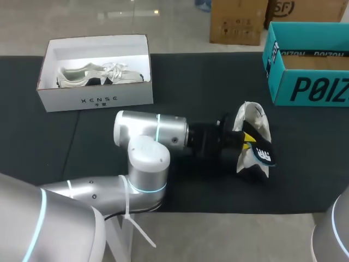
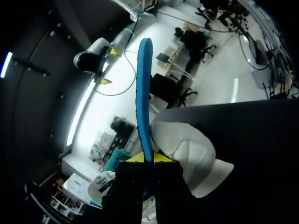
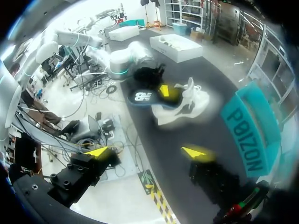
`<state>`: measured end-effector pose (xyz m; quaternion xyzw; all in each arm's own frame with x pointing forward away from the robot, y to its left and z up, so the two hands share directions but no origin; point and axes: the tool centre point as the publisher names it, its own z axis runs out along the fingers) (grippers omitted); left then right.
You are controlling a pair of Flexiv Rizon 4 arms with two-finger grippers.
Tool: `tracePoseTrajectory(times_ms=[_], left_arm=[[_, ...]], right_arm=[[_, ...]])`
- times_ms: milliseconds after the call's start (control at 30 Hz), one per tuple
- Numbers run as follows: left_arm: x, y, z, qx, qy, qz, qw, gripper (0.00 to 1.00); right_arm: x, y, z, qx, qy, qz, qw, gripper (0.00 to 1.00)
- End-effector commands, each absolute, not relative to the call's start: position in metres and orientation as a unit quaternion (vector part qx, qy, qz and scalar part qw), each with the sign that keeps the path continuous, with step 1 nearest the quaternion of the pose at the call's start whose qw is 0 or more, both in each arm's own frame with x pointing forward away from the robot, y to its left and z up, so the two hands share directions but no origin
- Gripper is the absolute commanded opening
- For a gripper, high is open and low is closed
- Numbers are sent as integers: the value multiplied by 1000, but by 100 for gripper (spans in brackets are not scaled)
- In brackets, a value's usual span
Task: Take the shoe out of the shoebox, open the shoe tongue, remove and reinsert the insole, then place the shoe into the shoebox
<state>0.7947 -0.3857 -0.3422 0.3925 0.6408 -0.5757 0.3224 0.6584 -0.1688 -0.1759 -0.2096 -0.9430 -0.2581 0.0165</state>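
Observation:
A white shoe point(image 1: 252, 121) lies on the black mat point(image 1: 54, 147) right of centre. My left arm comes across from the left, and its gripper point(image 1: 246, 140) is shut on a blue insole point(image 1: 264, 153) with a dark printed top face, held over the shoe. In the left wrist view the insole point(image 2: 145, 93) stands edge-on between the yellow fingertips point(image 2: 159, 157), with the shoe point(image 2: 189, 154) beside it. My right gripper point(image 3: 147, 151) hangs open above the table's front right, well short of the shoe point(image 3: 189, 105) and insole point(image 3: 144, 97).
An open white shoebox point(image 1: 98, 95) at the back left holds a second white shoe point(image 1: 101, 75). An open teal box point(image 1: 308, 82) stands at the back right, also seen as the teal box point(image 3: 252, 135) in the right wrist view. Part of my right arm point(image 1: 332, 234) shows at the near right corner.

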Motion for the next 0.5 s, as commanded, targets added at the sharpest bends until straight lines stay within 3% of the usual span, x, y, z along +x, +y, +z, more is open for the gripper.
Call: tracePoseTrajectory(times_ms=[33,100,167,200,267,300,333,400,467,500], left_arm=[[803,-391,-335,403,638,-575,315,0],[803,-391,-331,404,636,-578,315,0],[801,-391,-329,403,634,-581,313,12],[800,-392,-327,403,632,-583,312,30],[796,-393,-323,407,629,-586,308,49],[795,-393,-322,408,628,-587,306,74],[792,-394,-321,410,627,-589,304,88],[788,-395,-320,412,626,-590,301,91],[785,-394,-321,411,626,-592,299,77],[784,-393,-320,411,626,-592,299,63]], right_arm=[[658,-169,-177,-210,-943,-257,16,100],[658,-169,-177,-210,-943,-257,16,100],[658,-169,-177,-210,-943,-257,16,100],[658,-169,-177,-210,-943,-257,16,100],[658,-169,-177,-210,-943,-257,16,100],[658,-169,-177,-210,-943,-257,16,100],[658,-169,-177,-210,-943,-257,16,100],[658,-169,-177,-210,-943,-257,16,100],[658,-169,-177,-210,-943,-257,16,100],[658,-169,-177,-210,-943,-257,16,100]])
